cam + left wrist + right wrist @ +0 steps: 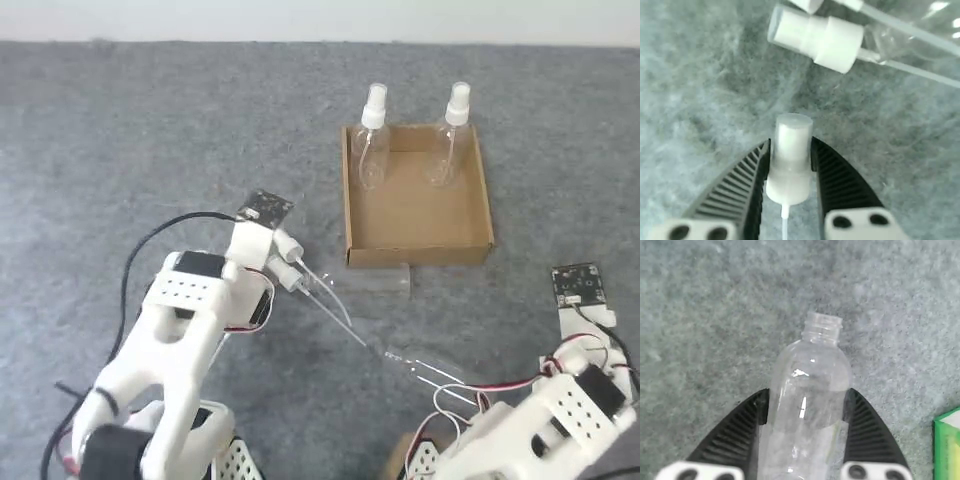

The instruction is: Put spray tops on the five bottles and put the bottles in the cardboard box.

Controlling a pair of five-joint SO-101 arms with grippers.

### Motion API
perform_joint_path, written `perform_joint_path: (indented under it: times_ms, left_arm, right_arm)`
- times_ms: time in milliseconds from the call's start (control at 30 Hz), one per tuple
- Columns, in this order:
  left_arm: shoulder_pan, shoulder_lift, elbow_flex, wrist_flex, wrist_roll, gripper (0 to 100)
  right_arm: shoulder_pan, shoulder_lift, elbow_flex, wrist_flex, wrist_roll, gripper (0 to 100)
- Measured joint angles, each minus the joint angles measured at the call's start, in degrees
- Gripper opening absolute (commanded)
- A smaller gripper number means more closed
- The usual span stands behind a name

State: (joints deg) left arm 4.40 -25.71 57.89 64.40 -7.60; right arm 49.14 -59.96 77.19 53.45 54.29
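Left jaws are closing tight on a spray top (789, 155) just above the desk (150, 130). Right jaws are clamping a capless bottle (810, 390) around its body. Farther off, one capped bottle (371, 150) and another (447, 145) are standing inside the cardboard box (420, 255).

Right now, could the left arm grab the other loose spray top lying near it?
Probably not yet. The left end effector is shut on a spray top, so it has no free grip. The loose spray top lies close ahead on the carpet, nothing between them.
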Motion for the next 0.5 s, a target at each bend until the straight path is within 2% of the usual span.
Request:
perform_joint_path:
  times_ms: [167,367,500]
  left_arm:
    - [0.00,-2.90,-5.54,3.25,2.11,4]
    - [0.00,-1.67,-12.31,5.27,5.71,4]
    - [-0.09,-1.41,-11.69,3.52,7.12,4]
  right_arm:
    - [0.00,3.60,-4.57,0.18,-0.70,17.6]
    - [-0.97,18.99,-13.45,0.26,-1.14,18.5]
    - [-3.34,30.95,-19.52,0.26,-1.14,26.2]
